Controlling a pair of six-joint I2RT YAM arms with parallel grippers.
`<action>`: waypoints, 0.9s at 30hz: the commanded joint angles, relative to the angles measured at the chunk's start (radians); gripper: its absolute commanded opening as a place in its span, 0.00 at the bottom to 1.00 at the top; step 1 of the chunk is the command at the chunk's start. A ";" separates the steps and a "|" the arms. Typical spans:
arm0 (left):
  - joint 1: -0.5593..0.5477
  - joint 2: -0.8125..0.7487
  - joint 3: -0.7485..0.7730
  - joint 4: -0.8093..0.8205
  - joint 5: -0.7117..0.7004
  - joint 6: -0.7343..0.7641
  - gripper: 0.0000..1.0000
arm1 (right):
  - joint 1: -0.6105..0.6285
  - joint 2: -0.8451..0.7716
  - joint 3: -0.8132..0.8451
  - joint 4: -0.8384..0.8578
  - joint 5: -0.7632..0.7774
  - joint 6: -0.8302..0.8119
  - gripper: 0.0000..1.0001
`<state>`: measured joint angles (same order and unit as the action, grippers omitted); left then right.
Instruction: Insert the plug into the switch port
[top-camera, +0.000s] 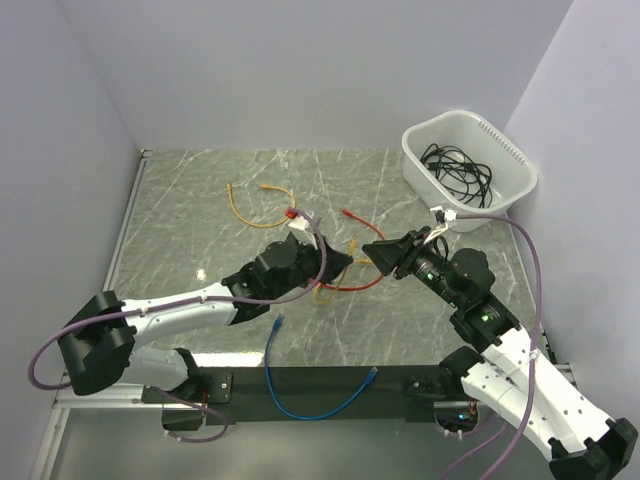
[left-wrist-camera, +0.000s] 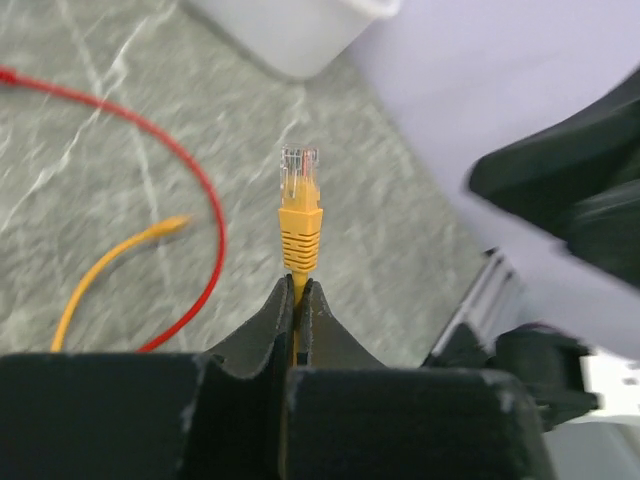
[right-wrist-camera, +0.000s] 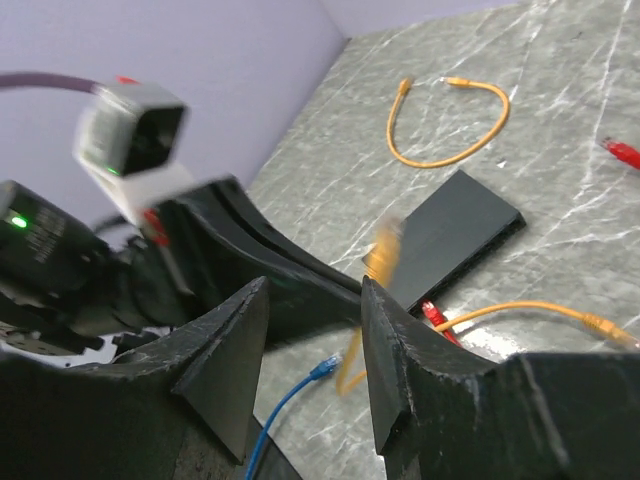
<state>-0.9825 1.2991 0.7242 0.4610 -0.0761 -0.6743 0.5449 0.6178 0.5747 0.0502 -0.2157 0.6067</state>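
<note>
The left claw (left-wrist-camera: 299, 290) is clamped tight just behind the yellow plug (left-wrist-camera: 299, 205); the right claw (right-wrist-camera: 312, 300) stands parted, holding nothing; the switch (right-wrist-camera: 455, 235) lies flat on the tabletop (right-wrist-camera: 560, 120) at its one o'clock.

The left arm (top-camera: 170, 315) and the right arm (top-camera: 520, 375) each have white shells on the long links and matte-black housings at the joints. Both have black bases at the near edge of the table (top-camera: 200, 200). A left purple cable (top-camera: 45, 360) loops off the left base, and a right purple cable (top-camera: 537, 270) arcs beside the right arm. Small green lights (top-camera: 428, 272) glow on the right arm's black joints. The left pincer (left-wrist-camera: 298, 288) and the right pincer (right-wrist-camera: 312, 300) have black wedge-shaped fingers, scuffed with pale specks along the edges. A small white camera box (right-wrist-camera: 135, 145) sits on the left wrist.
</note>
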 joint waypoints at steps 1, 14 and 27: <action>-0.034 0.020 0.061 -0.067 -0.102 0.055 0.00 | -0.005 -0.021 -0.006 0.062 -0.039 0.013 0.50; -0.076 0.066 0.103 -0.077 -0.146 0.067 0.00 | 0.026 0.120 0.059 -0.070 0.085 -0.001 0.45; -0.100 0.080 0.124 -0.088 -0.160 0.074 0.00 | 0.064 0.233 0.100 -0.053 0.137 0.018 0.38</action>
<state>-1.0737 1.3743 0.8032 0.3683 -0.2127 -0.6205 0.5938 0.8326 0.6186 -0.0303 -0.1101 0.6147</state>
